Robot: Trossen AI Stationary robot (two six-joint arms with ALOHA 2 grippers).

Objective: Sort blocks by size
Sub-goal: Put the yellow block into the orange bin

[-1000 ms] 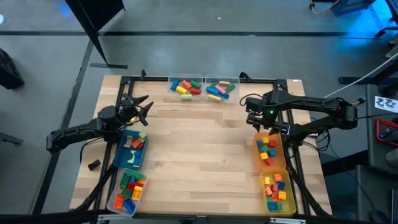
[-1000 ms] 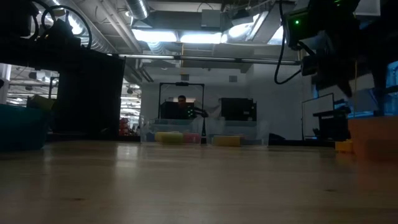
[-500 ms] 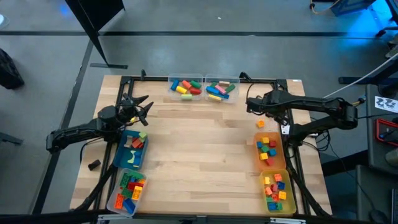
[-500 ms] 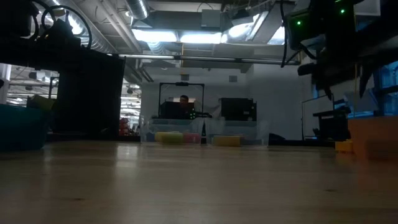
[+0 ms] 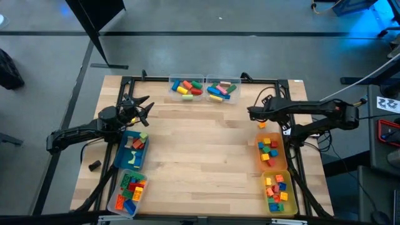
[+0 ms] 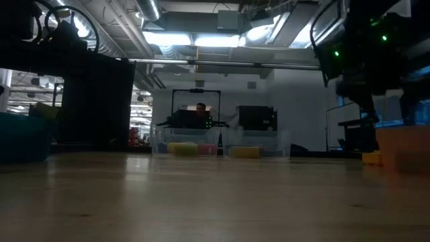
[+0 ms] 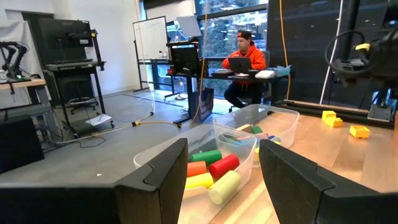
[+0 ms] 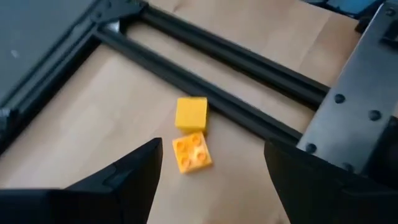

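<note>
A yellow cube [image 8: 191,114] and an orange studded block [image 8: 193,153] lie side by side on the wood, just beyond the far end of the orange bin [image 5: 279,156]. In the high view my right arm hides them. My right gripper [image 8: 213,149] hovers open above them, slanting down, and touches neither. My left gripper [image 5: 142,105] waits open and level at the table's left, above the blue bin [image 5: 124,156], looking toward the far bins. Other blocks lie sorted in the bins.
Two clear bins [image 5: 187,80] [image 5: 232,82] with long blocks stand at the far edge. A clear bin [image 5: 116,199] sits near left, a yellow bin [image 5: 289,187] near right. The black frame rail [image 8: 205,46] runs just past the two loose blocks. The table's middle is bare wood.
My right gripper has drawn back from above the orange bin's far end toward the table's far edge, rolling its wrist and tipping as it went, then sunk a little. The loose blocks on the wood have not moved.
</note>
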